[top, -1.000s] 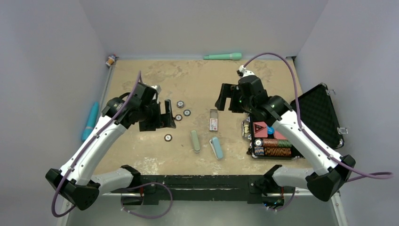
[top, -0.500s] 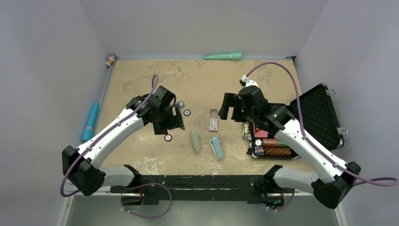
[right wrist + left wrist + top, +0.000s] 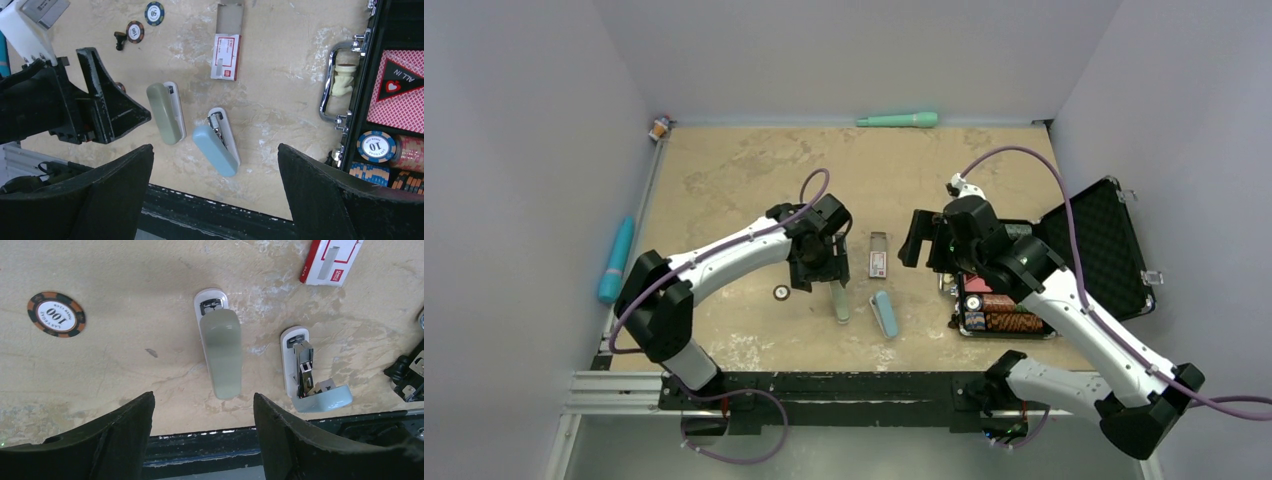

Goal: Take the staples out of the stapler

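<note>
Two small staplers lie side by side near the table's front. The grey-green stapler [image 3: 840, 300] [image 3: 221, 352] [image 3: 165, 120] is closed. Beside it the light blue stapler [image 3: 884, 314] [image 3: 305, 375] [image 3: 215, 142] has its top swung up, baring its metal magazine [image 3: 302, 362]. The staples are hidden; I cannot make out any strip. My left gripper [image 3: 819, 268] [image 3: 202, 402] hovers open over the grey-green stapler's far end, nothing between its fingers. My right gripper [image 3: 919, 240] [image 3: 215, 152] hangs wide open and empty, above and to the right of the blue stapler.
A red and white staple box [image 3: 878, 258] [image 3: 226, 55] lies open behind the staplers. Loose poker chips [image 3: 781, 293] [image 3: 56, 315] sit to the left. An open black chip case [image 3: 1104, 240] stands at the right. A teal wand-shaped object [image 3: 898, 120] lies at the back.
My left arm has swung right, from over the loose chips to above the grey-green stapler, and its jaws have narrowed a little. My right arm has drifted slightly right and nearer.
</note>
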Tool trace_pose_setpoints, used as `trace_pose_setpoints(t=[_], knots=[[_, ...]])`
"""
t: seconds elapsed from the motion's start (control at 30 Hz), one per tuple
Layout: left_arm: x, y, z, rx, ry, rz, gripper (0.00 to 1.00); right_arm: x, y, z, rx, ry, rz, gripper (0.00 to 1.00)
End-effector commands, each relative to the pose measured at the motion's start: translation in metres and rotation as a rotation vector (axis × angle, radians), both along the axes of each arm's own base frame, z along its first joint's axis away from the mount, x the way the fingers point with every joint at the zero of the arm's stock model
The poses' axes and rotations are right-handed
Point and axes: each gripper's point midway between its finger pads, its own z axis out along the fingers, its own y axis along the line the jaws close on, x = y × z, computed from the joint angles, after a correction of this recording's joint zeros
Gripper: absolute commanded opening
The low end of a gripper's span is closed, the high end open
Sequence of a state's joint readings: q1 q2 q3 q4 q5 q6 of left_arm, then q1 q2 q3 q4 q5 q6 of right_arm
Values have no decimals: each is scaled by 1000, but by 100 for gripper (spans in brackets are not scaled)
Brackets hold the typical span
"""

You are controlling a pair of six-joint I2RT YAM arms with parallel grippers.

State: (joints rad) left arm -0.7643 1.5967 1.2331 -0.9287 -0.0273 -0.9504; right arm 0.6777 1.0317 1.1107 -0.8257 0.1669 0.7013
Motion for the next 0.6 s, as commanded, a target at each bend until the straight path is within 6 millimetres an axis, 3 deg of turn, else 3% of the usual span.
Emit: trace_pose_setpoints(t=[0.0, 0.37, 0.57], knots=[[18, -20, 1, -5, -57, -6, 76, -9, -7, 0, 23, 9, -29, 99], [26, -29, -19, 84, -17, -18, 74, -29, -19, 1, 60, 13, -40, 99], [23, -34, -40, 112, 56, -2, 69, -33, -21, 4, 70, 7, -41, 98]])
